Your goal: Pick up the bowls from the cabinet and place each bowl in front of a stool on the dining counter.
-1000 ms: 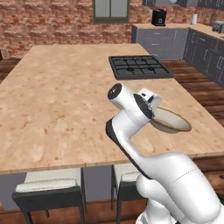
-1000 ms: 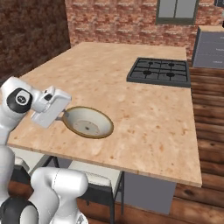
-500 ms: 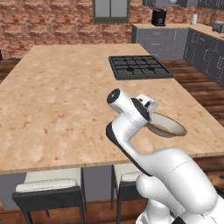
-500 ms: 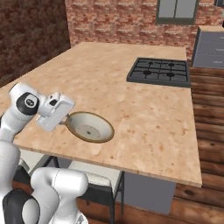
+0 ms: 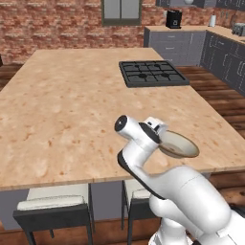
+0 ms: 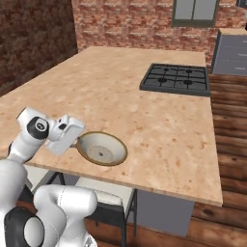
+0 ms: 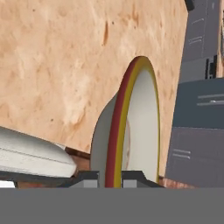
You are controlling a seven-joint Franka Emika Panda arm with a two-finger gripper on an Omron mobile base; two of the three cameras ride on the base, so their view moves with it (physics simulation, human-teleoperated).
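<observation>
End effector (image 7: 110, 178) was clenched on the rim of the bowl (image 6: 102, 149), its two dark tips pinching the rim from either side in the hand view. From the base views the white hand (image 6: 64, 134) sat at the near edge of the bench (image 6: 116, 91), with the bowl reaching out from it over the bench top, tipped slightly; whether its underside touched the stone I could not tell.

The bowl was wide and shallow, round, smooth cream inside with a few dark specks at its centre and a thin tan-brown band around the lip. Seen edge-on from the hand, that band showed as red-brown beside yellow, and the outer wall was plain pale grey.

The bench top was a broad flat slab of tan-pink speckled stone. Well beyond the end effector, a black gas cooktop (image 5: 152, 72) with square grates was set into it. Below the end effector, under the bench edge, stood stools (image 5: 56, 203) with pale cushions and dark frames.
</observation>
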